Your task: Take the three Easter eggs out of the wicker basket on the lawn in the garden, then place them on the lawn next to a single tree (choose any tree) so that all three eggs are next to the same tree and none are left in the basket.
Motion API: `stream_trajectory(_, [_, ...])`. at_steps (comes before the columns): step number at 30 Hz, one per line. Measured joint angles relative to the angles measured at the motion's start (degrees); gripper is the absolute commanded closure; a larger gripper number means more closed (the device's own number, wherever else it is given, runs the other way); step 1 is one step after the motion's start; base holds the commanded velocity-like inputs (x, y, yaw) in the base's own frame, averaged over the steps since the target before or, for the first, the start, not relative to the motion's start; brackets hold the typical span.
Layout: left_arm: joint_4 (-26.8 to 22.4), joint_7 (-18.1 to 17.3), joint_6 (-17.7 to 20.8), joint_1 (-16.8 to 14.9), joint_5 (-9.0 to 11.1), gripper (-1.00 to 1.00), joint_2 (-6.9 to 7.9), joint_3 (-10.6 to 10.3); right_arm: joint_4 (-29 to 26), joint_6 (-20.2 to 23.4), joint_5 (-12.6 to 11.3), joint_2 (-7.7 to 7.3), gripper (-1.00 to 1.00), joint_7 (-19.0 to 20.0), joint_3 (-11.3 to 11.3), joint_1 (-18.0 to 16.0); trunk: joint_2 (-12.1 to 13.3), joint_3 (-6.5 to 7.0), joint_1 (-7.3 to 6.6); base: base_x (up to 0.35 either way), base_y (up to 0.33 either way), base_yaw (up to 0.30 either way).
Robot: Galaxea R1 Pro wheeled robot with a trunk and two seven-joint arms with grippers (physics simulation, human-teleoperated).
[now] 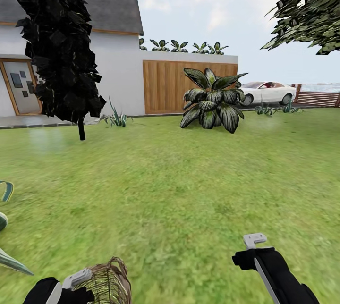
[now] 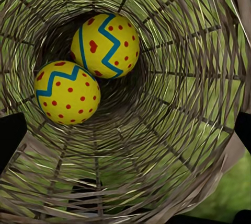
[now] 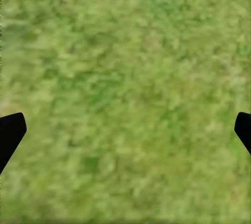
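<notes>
A dark columnar tree [image 1: 61,44] stands at ten o'clock before a white house [image 1: 115,77]. A striped broad-leaved plant [image 1: 212,101] sits at one o'clock before a wooden gate [image 1: 165,84]; a white car [image 1: 267,91] is parked at two o'clock.

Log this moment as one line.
left gripper: at wicker basket | eggs: two visible inside | right gripper: open over lawn
</notes>
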Motion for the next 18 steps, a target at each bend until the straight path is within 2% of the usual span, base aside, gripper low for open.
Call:
stream_trajectory(3, [-0.04,0.00,0.02,0.00,0.00,-1.00,0.01,0.00,0.05,0.00,0.00,0.00,-1.00,0.00,0.05,-0.01,0.00,0.00,0.00,0.000,0.000,0.000])
stream_trajectory(18, [-0.16,0.00,-0.04,0.00,0.06,-1.00,0.20,0.18,0.09,-0.03,0.00,0.00,-1.00,0.00,0.02,-0.01,-6.00,-2.69,3.29,0.000,0.000,0.000])
